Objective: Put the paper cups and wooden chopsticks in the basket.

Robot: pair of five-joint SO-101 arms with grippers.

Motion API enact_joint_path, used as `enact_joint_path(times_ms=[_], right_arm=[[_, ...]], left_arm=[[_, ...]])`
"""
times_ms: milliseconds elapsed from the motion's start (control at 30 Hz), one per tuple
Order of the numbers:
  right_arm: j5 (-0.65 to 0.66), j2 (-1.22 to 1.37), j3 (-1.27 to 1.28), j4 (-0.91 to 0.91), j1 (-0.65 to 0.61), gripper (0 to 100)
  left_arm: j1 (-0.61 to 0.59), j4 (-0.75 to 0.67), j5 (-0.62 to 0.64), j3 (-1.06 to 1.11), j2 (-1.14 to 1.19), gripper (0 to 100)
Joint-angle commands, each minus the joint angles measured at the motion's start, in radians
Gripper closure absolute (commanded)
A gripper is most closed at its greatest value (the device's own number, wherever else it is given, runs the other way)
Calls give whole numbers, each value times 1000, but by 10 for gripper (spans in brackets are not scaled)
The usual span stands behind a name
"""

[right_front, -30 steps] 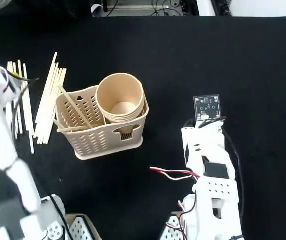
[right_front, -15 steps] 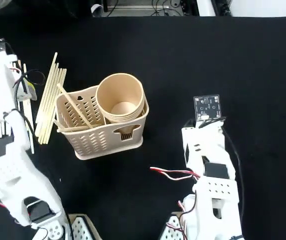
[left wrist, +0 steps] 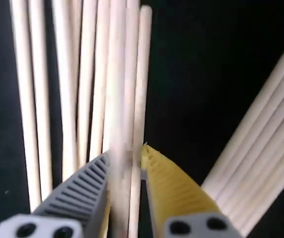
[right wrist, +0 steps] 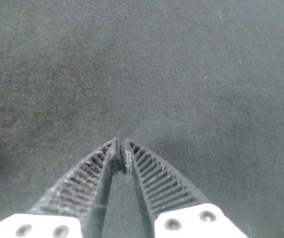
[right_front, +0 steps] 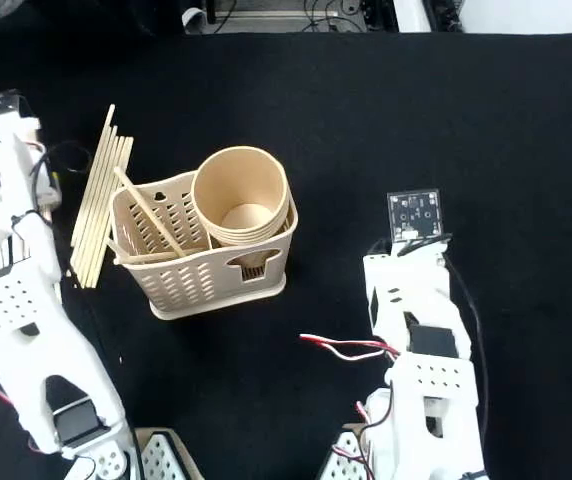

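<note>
A beige slotted basket [right_front: 201, 262] stands left of the table's middle. Stacked paper cups [right_front: 240, 195] sit in its right half and a few wooden chopsticks [right_front: 144, 212] lean in its left half. Several loose chopsticks [right_front: 96, 205] lie in a bundle just left of the basket. My left arm [right_front: 11, 260] stretches over a second group of chopsticks at the far left. In the left wrist view my left gripper [left wrist: 126, 156] is shut on a chopstick [left wrist: 119, 99] among that group. My right gripper [right wrist: 120, 153] is shut with nothing in it, just above the black cloth.
My right arm [right_front: 416, 330] lies folded at the front right, its camera board [right_front: 414, 215] facing up. Black cloth [right_front: 416, 110] covers the table. Cables and equipment [right_front: 306, 12] line the far edge.
My left arm has swung in from the left edge and stretched away over the far-left chopsticks, covering most of them. The right arm, basket and cups have not moved.
</note>
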Motion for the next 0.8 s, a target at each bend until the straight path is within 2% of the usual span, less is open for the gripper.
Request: enact_joint_path(times_ms=[0, 500, 667, 767], right_arm=[[9, 5, -5, -20, -11, 986], [9, 5, -5, -20, -9, 986], [9, 5, -5, -20, -8, 986], [9, 5, -5, -20, -8, 986]], left_arm=[[-5, 49, -8, -36, -26, 971], [12, 313, -6, -18, -442, 972], [42, 311, -6, 110, -631, 971], [65, 238, -6, 263, -775, 971]])
